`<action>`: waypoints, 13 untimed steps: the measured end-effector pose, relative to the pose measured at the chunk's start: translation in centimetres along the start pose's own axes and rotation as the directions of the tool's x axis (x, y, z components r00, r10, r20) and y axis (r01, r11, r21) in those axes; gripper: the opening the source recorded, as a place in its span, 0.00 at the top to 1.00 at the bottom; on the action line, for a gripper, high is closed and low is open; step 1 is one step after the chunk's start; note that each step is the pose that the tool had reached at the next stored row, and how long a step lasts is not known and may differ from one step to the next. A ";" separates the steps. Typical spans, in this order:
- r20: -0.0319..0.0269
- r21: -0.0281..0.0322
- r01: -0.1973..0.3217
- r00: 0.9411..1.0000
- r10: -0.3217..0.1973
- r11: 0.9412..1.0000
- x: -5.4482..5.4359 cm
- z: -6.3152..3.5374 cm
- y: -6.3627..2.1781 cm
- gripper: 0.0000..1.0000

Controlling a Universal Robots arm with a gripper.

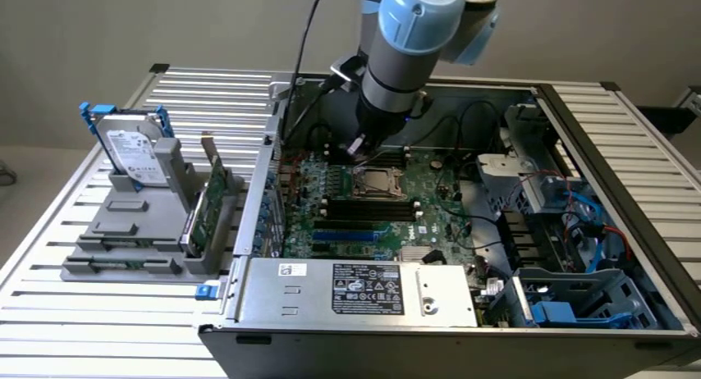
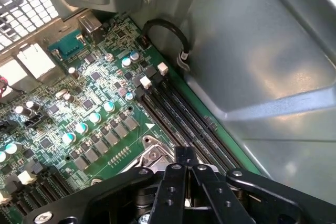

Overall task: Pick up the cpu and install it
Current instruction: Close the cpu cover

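**Item 1, arm** (image 1: 411,43): grey w/ pale-blue joint. Reaches down from above into open PC case (image 1: 613,149) (image 2: 262,51). Case lies on its side on slatted metal bench (image 1: 88,313).

**Item 2, gripper** (image 1: 356,146) (image 2: 185,155): black, jaws pressed together, nothing made out btwn them. Hangs low over mobo, just beside socket, on the side toward the case's far wall. Touching board or apart: cannot tell.

**Item 3, cpu**: whereabouts cannot be told. Socket's middle too small to read as chip or bare contacts.

**Item 4, socket** (image 1: 379,183) (image 2: 152,153): square, metal-framed, approx mid-mobo. Wrist view catches one frame corner right by gripper tip.

**Item 5, mobo** (image 1: 438,219) (image 2: 94,103): green, flat in case floor. Rows of silver-topped capacitors (image 2: 81,128) and grey chokes near socket.

**Item 6, RAM slots** (image 1: 373,208) (image 2: 194,124): long black strips, parallel, just beside socket on its near side in exterior view.

**Item 7, black cable** (image 2: 168,30): short loop at mobo edge, against case wall.

**Item 8, PSU** (image 1: 367,289): silver box w/ black-and-white label, along case's near edge.

**Item 9, blue cables** (image 1: 586,223): bundled in bay at the exterior view's right, above blue drive cage (image 1: 570,309).

**Item 10, grey holder** (image 1: 131,231): on bench at the exterior view's left, well apart from gripper.

**Item 11, HDD** (image 1: 131,153): silver, white label, blue bracket. Stands tilted in holder.

**Item 12, green card** (image 1: 208,203): stands on edge in holder, btwn HDD and case.
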State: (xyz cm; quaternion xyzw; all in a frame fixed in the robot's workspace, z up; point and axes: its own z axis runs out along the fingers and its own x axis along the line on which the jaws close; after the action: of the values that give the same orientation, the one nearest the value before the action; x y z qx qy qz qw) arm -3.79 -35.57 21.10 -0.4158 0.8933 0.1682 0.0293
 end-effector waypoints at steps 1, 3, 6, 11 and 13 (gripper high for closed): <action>0.002 0.003 0.001 1.000 -0.001 1.000 0.0 0.01 0.02 0.89; 0.006 0.007 0.003 1.000 -0.003 1.000 -0.1 0.03 0.06 0.89; 0.011 0.014 0.006 1.000 -0.006 1.000 -0.1 0.04 0.08 0.89; 0.023 0.029 0.011 1.000 -0.012 1.000 -0.2 0.13 0.05 0.89; 0.029 0.036 0.013 0.999 -0.014 0.999 -0.2 0.20 -0.01 0.89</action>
State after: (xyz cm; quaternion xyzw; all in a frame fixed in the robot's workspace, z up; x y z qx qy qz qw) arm -3.68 -35.37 20.94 -0.4189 0.8927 0.1582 0.0508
